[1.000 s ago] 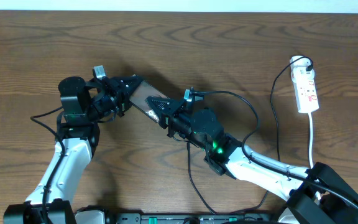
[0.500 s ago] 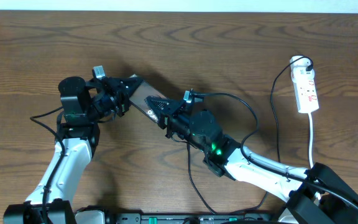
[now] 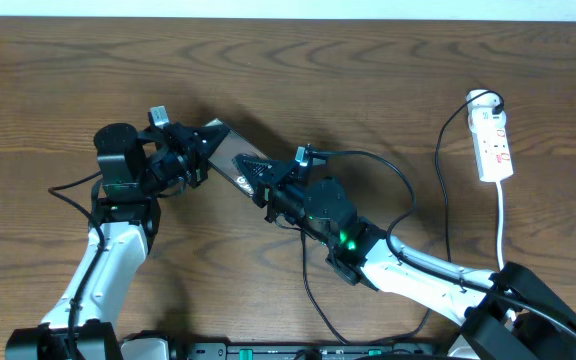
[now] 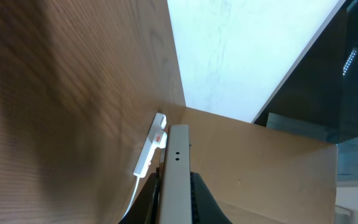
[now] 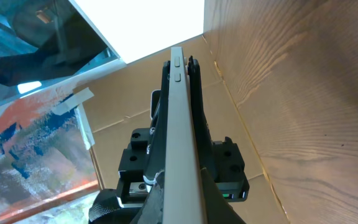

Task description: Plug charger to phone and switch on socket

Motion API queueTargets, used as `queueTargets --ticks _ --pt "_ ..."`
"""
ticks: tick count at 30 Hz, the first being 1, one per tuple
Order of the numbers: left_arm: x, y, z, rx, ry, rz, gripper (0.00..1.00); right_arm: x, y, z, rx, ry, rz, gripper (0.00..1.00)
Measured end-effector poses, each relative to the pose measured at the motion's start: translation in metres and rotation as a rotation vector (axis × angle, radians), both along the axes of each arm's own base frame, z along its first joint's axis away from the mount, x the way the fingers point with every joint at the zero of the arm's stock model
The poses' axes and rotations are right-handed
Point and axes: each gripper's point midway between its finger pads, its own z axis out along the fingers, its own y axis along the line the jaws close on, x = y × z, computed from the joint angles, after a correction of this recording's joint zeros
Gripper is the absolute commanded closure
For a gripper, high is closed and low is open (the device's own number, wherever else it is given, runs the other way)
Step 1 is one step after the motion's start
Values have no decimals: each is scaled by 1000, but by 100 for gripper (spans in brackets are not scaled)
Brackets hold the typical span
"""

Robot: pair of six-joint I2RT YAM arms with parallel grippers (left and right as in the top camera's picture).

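Black-fingered, the left gripper (image 3: 200,148) and the right gripper (image 3: 261,178) reach toward each other above the brown wooden bench (image 3: 368,70), each clamped on one end of the flat dark rectangular phone (image 3: 230,155), seen edge-on in both wrist views. Writing on its face is too small to read; the thin black charger cable (image 3: 438,158) trails from the short white power-strip socket (image 3: 492,145) far right, its connector tip not discernible.
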Motion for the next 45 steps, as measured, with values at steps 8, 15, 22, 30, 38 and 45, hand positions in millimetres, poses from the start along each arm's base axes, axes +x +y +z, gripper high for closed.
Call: queueTargets --ticks 8,15,22,30,38,45 --pt "0 0 -1 5 2 3 93 -6 5 1 -4 -10 29 35" --pt "1 1 -2 9 2 9 93 -13 10 -1 -19 -20 60 1" --pt "3 10 -4 19 6 32 92 -13 9 -1 -28 -31 62 1" --pt "9 60 -7 41 -1 143 92 -6 4 -2 -79 -95 76 1" --pt "4 110 -1 106 -106 179 92 4 -9 -7 -173 -211 159 1" --pt "-13 101 10 151 -257 19 93 11 -30 -31 -320 -287 258 1"
